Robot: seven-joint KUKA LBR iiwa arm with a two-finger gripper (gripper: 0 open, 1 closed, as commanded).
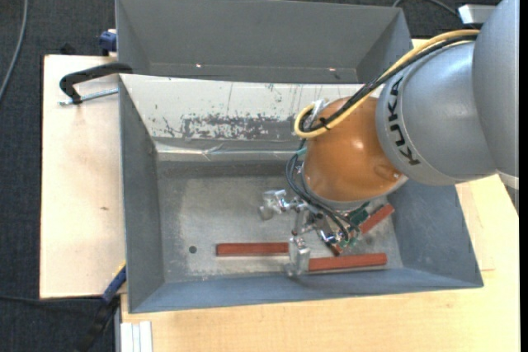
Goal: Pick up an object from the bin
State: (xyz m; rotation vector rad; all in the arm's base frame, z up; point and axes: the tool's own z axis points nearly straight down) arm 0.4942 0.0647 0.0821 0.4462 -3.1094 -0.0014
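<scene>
My gripper [285, 232] hangs low over the bin's floor near the front wall, under the arm's orange cover. Its two metal fingers stand apart, one fingertip [272, 204] towards the bin's middle and the other [296, 260] close to the front wall, with nothing held between them. A flat red-brown stick [251, 249] lies on the floor to the left, its right end next to the nearer finger. A second red-brown stick [348, 262] lies along the front wall, just right of that finger.
A shorter red-brown piece [377, 217] and something green [360, 218] peek out from under the orange cover on the right. The arm covers the bin's right back part. The left half of the floor is mostly bare metal.
</scene>
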